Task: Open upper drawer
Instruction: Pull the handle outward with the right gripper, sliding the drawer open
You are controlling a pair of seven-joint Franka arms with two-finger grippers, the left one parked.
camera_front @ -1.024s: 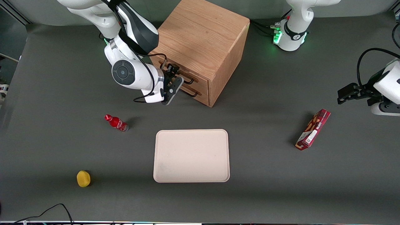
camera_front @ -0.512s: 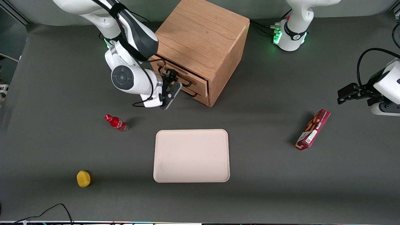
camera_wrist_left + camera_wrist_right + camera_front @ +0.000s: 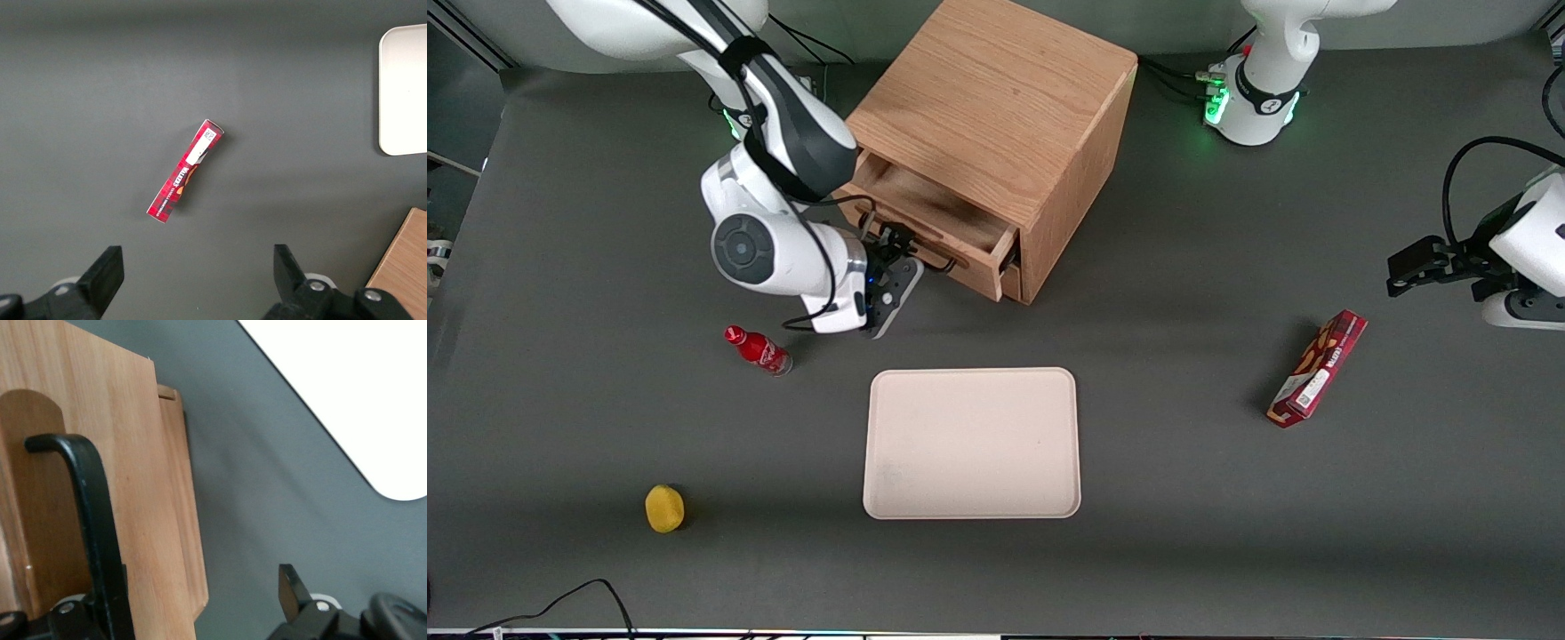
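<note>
Since one second ago the upper drawer [image 3: 929, 229] has slid out of the oak cabinet [image 3: 996, 124] toward the front camera, and my right arm has drawn back with it. Now I see the drawer partly open, its inside bare wood as far as it shows. My gripper [image 3: 896, 252] sits at the drawer front, on the black bar handle [image 3: 100, 533]; the fingers are not closed on the bar but only hooked to it. From the right wrist camera the handle stands against the light wooden drawer face [image 3: 133, 473]. On the dark table [image 3: 1183, 498], a small red bottle [image 3: 757, 349] lies nearer to the camera than the gripper. A beige tray [image 3: 971, 443] rests nearer still. Toward the working arm's end lies a yellow lemon-like fruit [image 3: 664, 508]. Toward the parked arm's end lies a red snack box [image 3: 1317, 369].
</note>
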